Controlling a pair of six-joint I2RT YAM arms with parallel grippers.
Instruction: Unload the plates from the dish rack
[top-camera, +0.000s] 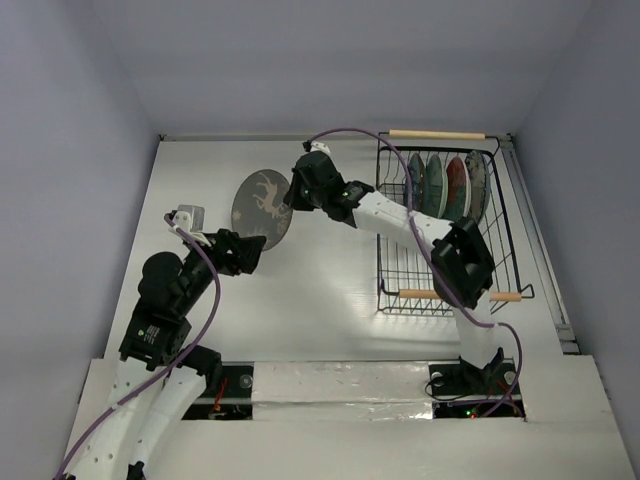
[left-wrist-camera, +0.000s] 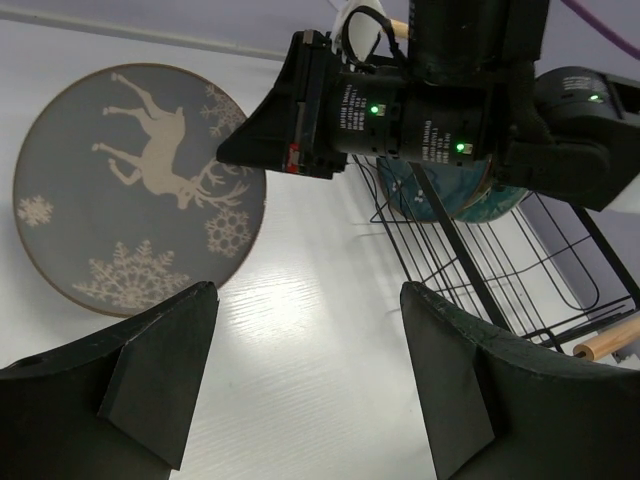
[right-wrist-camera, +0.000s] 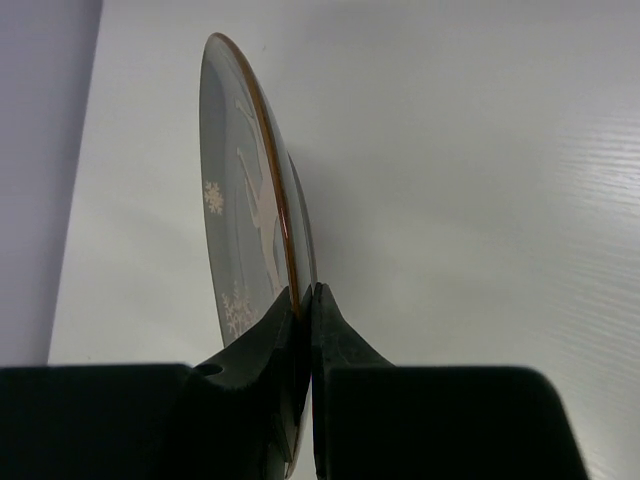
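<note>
The right gripper (right-wrist-camera: 303, 292) is pinching the rim of the grey plate (right-wrist-camera: 250, 200), its fingers nearly closed, one on each face. It is holding the plate on edge over the table (top-camera: 330, 280), left of the rack (top-camera: 503, 250) and apart from it; whether the lower rim is touching the table cannot be told. The left gripper (left-wrist-camera: 305, 300) is hanging just beside the plate with its jaws standing wide, gripping nothing. The other plates (top-camera: 445, 185) are standing upright in the rack's far slots.
</note>
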